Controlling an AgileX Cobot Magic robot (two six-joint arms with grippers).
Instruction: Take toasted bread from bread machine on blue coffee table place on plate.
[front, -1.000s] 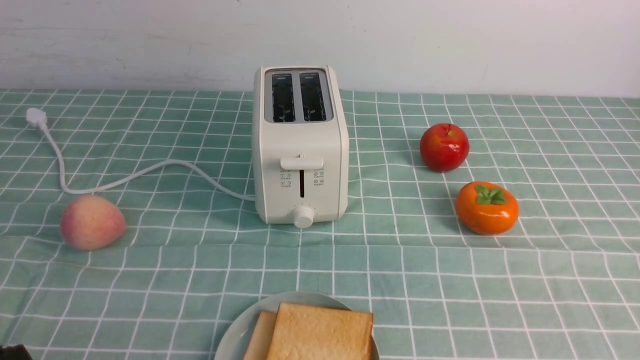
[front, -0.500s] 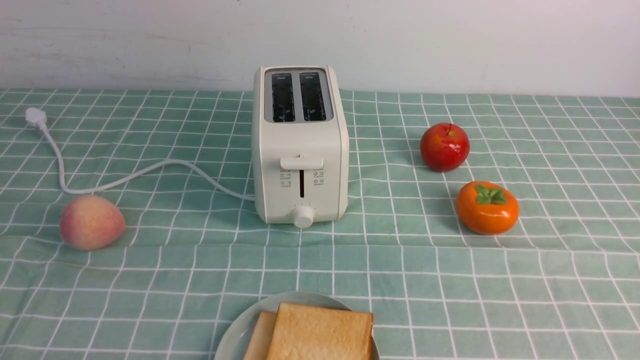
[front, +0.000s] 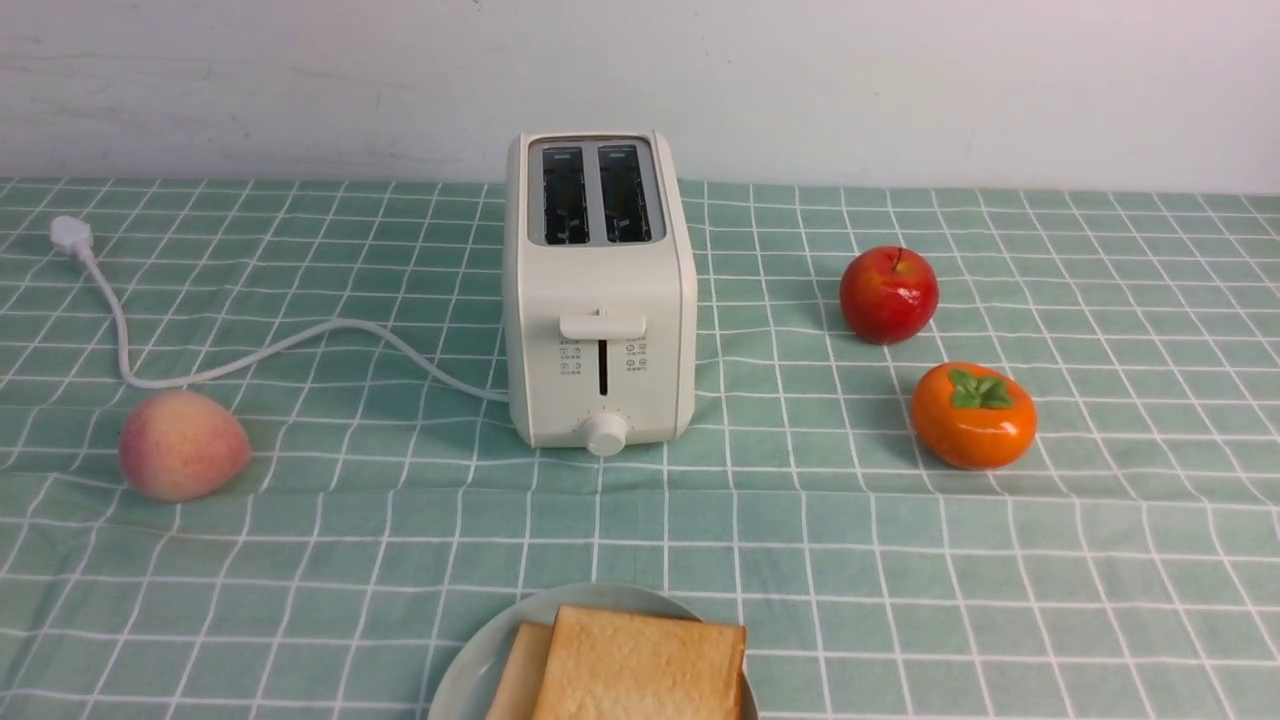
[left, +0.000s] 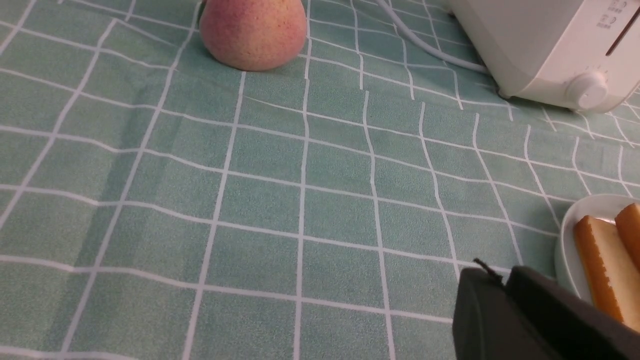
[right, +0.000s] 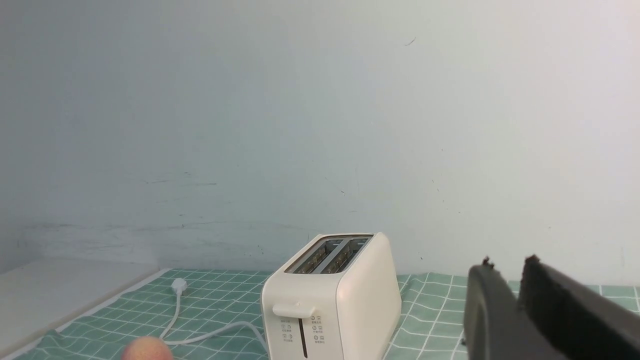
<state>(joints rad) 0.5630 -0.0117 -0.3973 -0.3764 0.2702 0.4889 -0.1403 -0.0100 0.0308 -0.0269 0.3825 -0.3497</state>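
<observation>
The cream-white bread machine (front: 600, 290) stands mid-table on the teal checked coffee table (front: 900, 560), both slots empty; it also shows in the left wrist view (left: 540, 45) and the right wrist view (right: 332, 295). Two slices of toasted bread (front: 640, 665) lie overlapping on the pale plate (front: 470, 670) at the near edge. In the left wrist view the toast (left: 600, 265) and plate (left: 567, 240) lie just beside my left gripper (left: 502, 275), which is shut and empty. My right gripper (right: 507, 267) is raised, shut but for a thin slit, and empty. Neither gripper shows in the front view.
A peach (front: 183, 445) lies left of the toaster, by the white cord (front: 300, 345) and its plug (front: 72, 235). A red apple (front: 888, 294) and an orange persimmon (front: 973, 415) sit to the right. A white wall runs behind the table.
A dark piece of my left gripper at the front view's bottom-left corner one second ago has drawn out of that view. Toast, plate and toaster have not moved.
</observation>
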